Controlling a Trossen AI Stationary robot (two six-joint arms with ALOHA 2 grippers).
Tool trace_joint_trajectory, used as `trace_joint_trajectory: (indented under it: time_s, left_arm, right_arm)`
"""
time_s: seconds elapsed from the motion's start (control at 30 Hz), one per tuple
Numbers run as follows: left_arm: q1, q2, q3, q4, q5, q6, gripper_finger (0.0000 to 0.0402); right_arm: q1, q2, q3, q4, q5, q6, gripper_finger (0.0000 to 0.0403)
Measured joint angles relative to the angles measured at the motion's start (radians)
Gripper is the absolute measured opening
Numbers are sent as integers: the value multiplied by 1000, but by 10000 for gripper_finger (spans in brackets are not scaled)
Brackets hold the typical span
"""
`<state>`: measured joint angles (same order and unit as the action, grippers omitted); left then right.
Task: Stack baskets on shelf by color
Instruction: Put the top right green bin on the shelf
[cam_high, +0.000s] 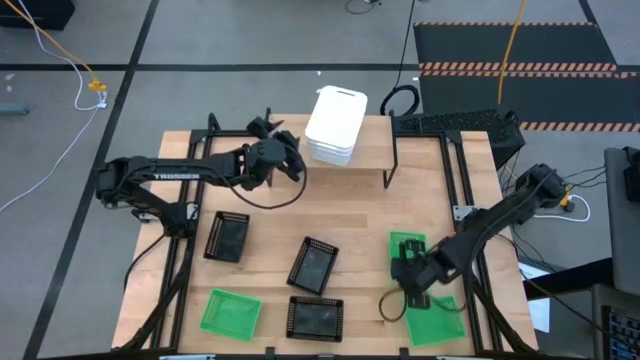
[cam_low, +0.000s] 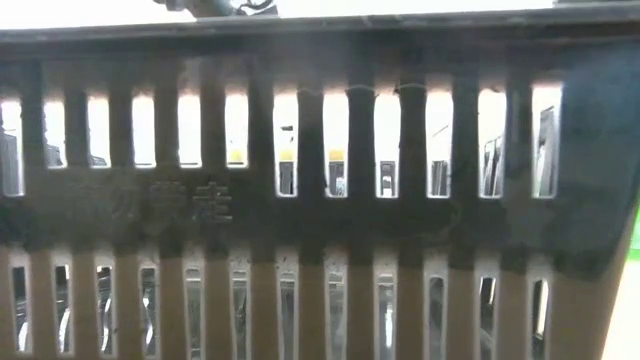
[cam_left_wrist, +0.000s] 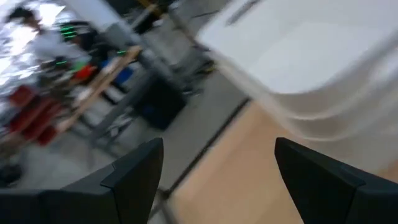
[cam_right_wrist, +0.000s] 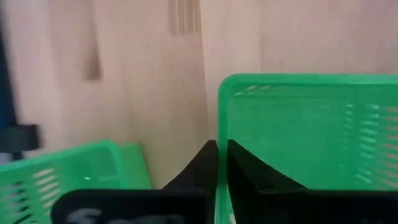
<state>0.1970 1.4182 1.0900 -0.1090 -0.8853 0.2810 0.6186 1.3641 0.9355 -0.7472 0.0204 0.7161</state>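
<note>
A stack of white baskets (cam_high: 335, 125) stands on the light-wood shelf (cam_high: 372, 158) at the table's far side. My left gripper (cam_high: 293, 160) hovers open just left of that stack, with nothing between its fingers (cam_left_wrist: 134, 177). My right gripper (cam_high: 408, 272) is shut on a green basket (cam_high: 405, 248) at the right of the table. A second green basket (cam_high: 437, 320) lies just nearer, and a third (cam_high: 230, 312) lies near the front left. Three black mesh baskets (cam_high: 226, 237), (cam_high: 313, 265), (cam_high: 315, 315) lie on the table's middle. My right gripper pinches one wall of the green basket at its top rim (cam_right_wrist: 219, 118), one finger inside the basket (cam_right_wrist: 249, 168) and one outside. The fingers come from above, slanting steeply down. The basket sits upright, open side up.
One black mesh basket's wall (cam_low: 320, 200) stands right before the low camera and hides the table there. Bare tabletop (cam_high: 270, 215) lies between the shelf and the black baskets. A black frame (cam_high: 455, 190) runs along the table's sides.
</note>
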Motion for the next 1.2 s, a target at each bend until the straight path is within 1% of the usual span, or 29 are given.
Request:
trace_joint_trajectory:
  time_s: [0.13, 0.17, 0.23, 0.3, 0.4, 0.47, 0.53, 0.57, 0.63, 0.7, 0.83, 0.97, 1.07, 1.2]
  left_arm:
    - [1, -34, -1, -73, -81, -40, 310]
    - [1, -42, 1, -75, -89, -49, 310]
    - [0, -73, -2, -132, -88, -63, 310]
    - [0, -84, 1, -128, -93, -88, 310]
    - [0, -119, -2, -180, -91, -139, 310]
    - [-3, -128, 2, -184, -93, -166, 310]
    - [-2, -143, -3, -235, -89, -184, 310]
    - [-3, -145, -1, -233, -89, -195, 310]
    - [-3, -146, 1, -249, -91, -207, 310]
    - [-2, -145, 0, -261, -89, -210, 310]
    - [-1, -147, 0, -260, -90, -212, 310]
    - [-1, -147, 0, -261, -90, -212, 310]
    - [-1, -146, 0, -261, -90, -212, 310]
    - [-1, -146, 0, -254, -90, -205, 310]
  right_arm:
    - [-82, -126, 48, 15, -10, -103, 7]
    - [-107, -156, 69, 31, -3, -124, 7]
    - [-150, -200, 117, 66, 6, -183, 8]
    - [-187, -227, 175, 63, 31, -259, 7]
    - [-233, -241, 274, -2, 140, -382, 5]
    - [-271, -235, 345, -63, 237, -467, 5]
    - [-317, -226, 411, -118, 334, -550, 4]
    - [-343, -219, 440, -135, 376, -591, 4]
    - [-406, -209, 486, -163, 425, -680, 4]
    - [-484, -203, 511, -169, 437, -760, 4]
    - [-665, -180, 515, -185, 448, -874, 3]
    - [-829, -122, 515, -224, 447, -975, 3]
    - [-909, -61, 515, -208, 446, -1067, 3]
    - [-957, 32, 515, -165, 352, -1130, 3]
